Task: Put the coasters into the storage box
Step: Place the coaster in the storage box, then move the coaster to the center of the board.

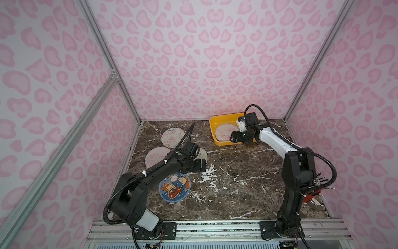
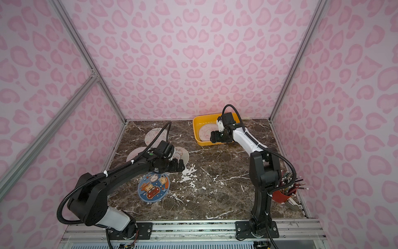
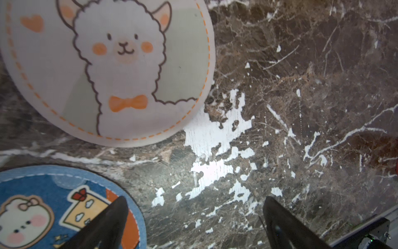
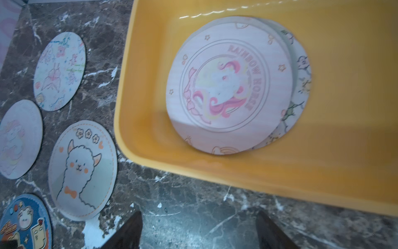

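The right gripper (image 4: 199, 213) hangs open and empty by the far storage box (image 4: 129, 107) holding stacked coasters (image 4: 228, 86); the left gripper (image 3: 196, 199), open too, should pinch the alpaca coaster (image 3: 120, 64) at the left by its edge, low and level

The yellow storage box (image 1: 224, 143) stands far, right of centre. Inside, a pink unicorn coaster (image 4: 228, 86) lies flat, overlapping a second coaster (image 4: 302, 86). At left, well apart from the box, four lie flat: butterfly coaster (image 1: 171, 138), pale coaster (image 1: 154, 159), alpaca coaster (image 3: 107, 64), blue coaster (image 1: 176, 190).
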`<action>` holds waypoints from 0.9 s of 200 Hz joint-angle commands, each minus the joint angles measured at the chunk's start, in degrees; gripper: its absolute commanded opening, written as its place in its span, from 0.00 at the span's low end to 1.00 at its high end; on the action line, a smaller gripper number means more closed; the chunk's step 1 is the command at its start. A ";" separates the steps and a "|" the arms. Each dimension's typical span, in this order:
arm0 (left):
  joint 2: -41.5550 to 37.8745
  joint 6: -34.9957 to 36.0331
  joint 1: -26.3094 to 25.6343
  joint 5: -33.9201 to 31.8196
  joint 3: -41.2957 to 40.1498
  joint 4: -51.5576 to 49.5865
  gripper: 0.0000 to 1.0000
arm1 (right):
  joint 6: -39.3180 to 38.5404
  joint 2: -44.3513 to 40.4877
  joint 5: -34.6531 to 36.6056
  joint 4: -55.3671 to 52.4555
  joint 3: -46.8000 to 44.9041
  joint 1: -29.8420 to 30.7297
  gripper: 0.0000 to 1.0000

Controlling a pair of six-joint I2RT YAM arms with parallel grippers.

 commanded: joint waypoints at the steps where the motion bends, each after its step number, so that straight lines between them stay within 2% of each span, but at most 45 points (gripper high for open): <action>1: 1.77 4.56 2.91 -1.46 3.15 -1.90 1.00 | 2.63 -4.23 -2.77 5.43 -6.65 1.76 0.87; 41: 8.45 10.61 8.47 -2.87 12.50 -5.40 0.97 | 5.62 -10.98 -4.51 9.04 -16.50 5.44 0.90; 97: 20.45 16.84 13.70 -1.01 23.24 -8.92 0.91 | 7.86 -14.38 -6.62 12.12 -22.72 8.30 0.91; 140: 28.04 18.55 14.94 -1.14 30.10 -10.01 0.91 | 8.17 -14.73 -7.17 12.86 -23.46 8.51 0.91; 180: 32.91 18.58 15.03 0.59 32.32 -10.38 0.90 | 8.15 -14.85 -7.19 12.70 -23.49 8.52 0.91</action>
